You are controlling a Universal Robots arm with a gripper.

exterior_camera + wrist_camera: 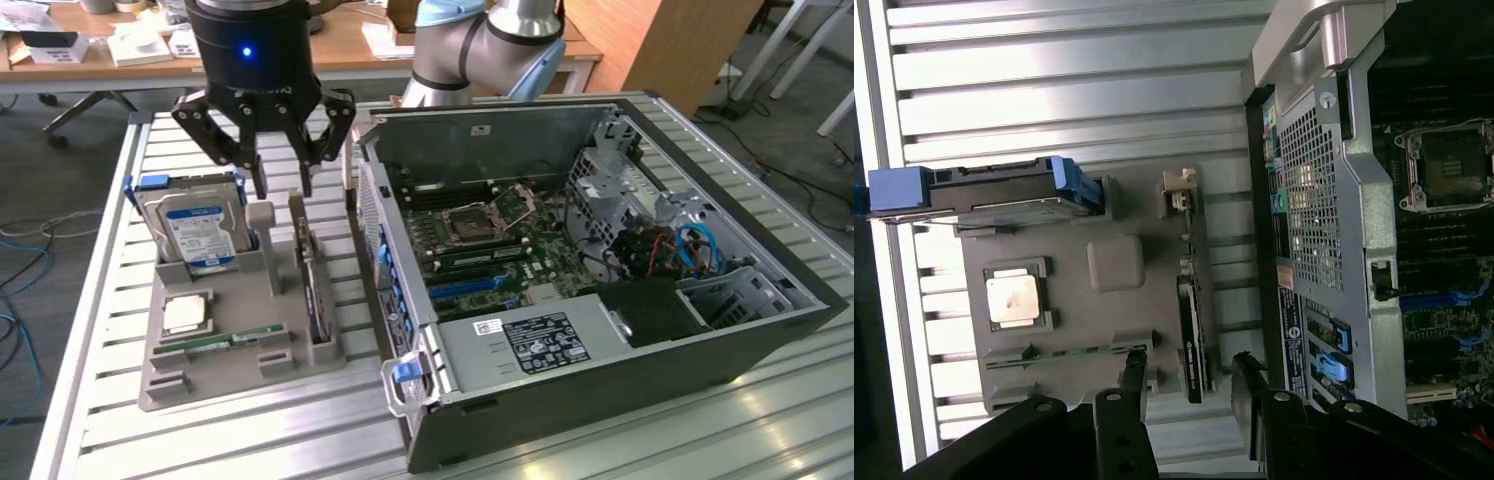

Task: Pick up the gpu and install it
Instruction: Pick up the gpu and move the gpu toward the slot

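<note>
**Pincer open above the parts tray; gpu seated in tray**
The grey tray on the slatted counter holds a hard drive with a blue-white label, a processor chip, a memory stick and the gpu, on edge nearest the open computer case. Label text is unreadable.

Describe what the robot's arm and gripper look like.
The arm is silver-grey rounded tubing with light blue joint caps. The gripper is black. It has a cylindrical body with a small blue light glowing on it, and jointed linkage fingers pinned with silvery bolts.
</note>
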